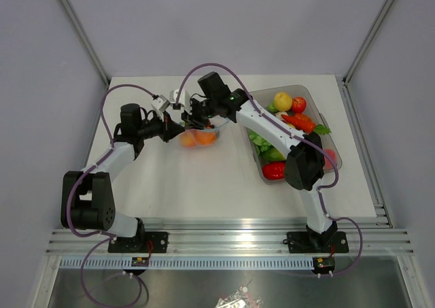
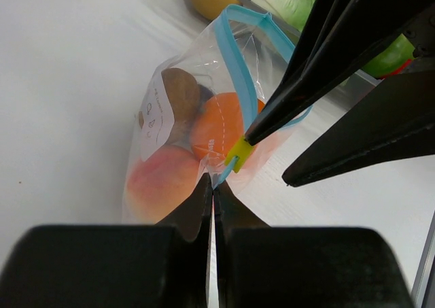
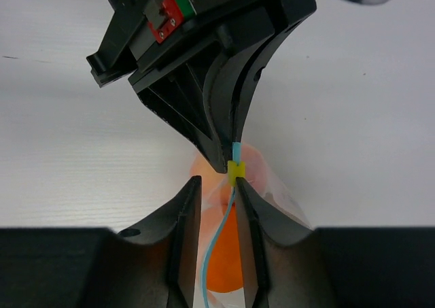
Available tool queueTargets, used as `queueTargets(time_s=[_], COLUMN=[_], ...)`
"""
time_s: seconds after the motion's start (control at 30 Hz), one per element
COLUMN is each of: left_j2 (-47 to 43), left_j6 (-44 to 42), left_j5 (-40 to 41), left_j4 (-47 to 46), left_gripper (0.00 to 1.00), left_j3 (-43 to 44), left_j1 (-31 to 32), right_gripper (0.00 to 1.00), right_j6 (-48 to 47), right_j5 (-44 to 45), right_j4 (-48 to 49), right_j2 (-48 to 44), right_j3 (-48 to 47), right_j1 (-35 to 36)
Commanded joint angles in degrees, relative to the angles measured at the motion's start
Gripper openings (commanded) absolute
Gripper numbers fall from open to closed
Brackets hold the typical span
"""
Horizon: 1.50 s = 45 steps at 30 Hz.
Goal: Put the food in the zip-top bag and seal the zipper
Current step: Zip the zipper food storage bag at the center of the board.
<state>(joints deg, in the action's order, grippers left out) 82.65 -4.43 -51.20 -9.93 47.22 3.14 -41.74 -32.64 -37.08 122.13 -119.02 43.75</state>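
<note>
The clear zip-top bag (image 2: 163,117) is held up by its zipper over the white table (image 1: 156,179) and holds food: a peach (image 2: 160,182), an orange (image 2: 221,128) and a brown fruit (image 2: 180,87). Its light blue zipper (image 2: 234,56) still gapes along the far part of the mouth. My left gripper (image 2: 212,182) is shut on the near end of the zipper strip. A yellow slider (image 3: 236,172) sits on the strip just beyond that grip. My right gripper (image 3: 216,185) straddles the strip with a gap between its jaws, one fingertip (image 3: 239,189) against the slider. From above, both grippers meet over the bag (image 1: 197,138).
A rigid clear tray (image 1: 336,155) at the right holds a yellow fruit (image 1: 283,101), a red tomato (image 1: 299,105), green lettuce (image 1: 262,145) and a red pepper (image 1: 274,170). The right arm reaches across the tray's left edge. Grey walls enclose the table.
</note>
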Motion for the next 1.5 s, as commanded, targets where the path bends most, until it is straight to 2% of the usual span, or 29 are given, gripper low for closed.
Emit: queueTargets(time_s=[0.0,0.2,0.37,0.53,1.03,1.13,1.3,1.47], left_j2=[-0.9,-0.8,-0.8,-0.7,-0.4,-0.2,-0.1,-0.2], left_j6=[-0.8,-0.9,-1.0,-1.1,-1.2,-1.2,-1.1,-1.2], left_j5=[-1.5,-1.7,-1.9,-1.9,-1.9,-1.9,-2.1,-2.1], left_j4=[-2.3,-2.3,-2.0,-1.8,-1.7,-1.7,-1.6,-1.6], left_gripper=[0.0,0.0,0.0,0.0,0.0,0.0,0.0,0.0], left_j3=[1.1,1.1,1.1,1.1,1.4,1.4,1.6,1.5], left_j1=[-0.3,-0.5,-0.6,-0.6,-1.3,-1.3,-1.3,-1.3], right_gripper=[0.33,0.3,0.37,0.4,0.41,0.39,0.3,0.27], right_j6=[1.3,2.3,2.4,2.8,0.3,0.5,1.2,1.8], right_j5=[-1.0,-1.9,-1.3,-0.9,-1.4,-2.2,-2.4,-2.9], right_j4=[4.1,4.6,5.3,8.0,5.8,4.8,5.8,5.9], right_j2=[0.9,1.3,1.6,-0.6,-2.1,-1.7,-1.2,-0.7], right_j3=[-1.2,-1.9,-1.6,-0.1,0.7,1.1,1.0,-0.1], right_j1=[0.5,0.5,0.5,0.5,0.5,0.5,0.5,0.5])
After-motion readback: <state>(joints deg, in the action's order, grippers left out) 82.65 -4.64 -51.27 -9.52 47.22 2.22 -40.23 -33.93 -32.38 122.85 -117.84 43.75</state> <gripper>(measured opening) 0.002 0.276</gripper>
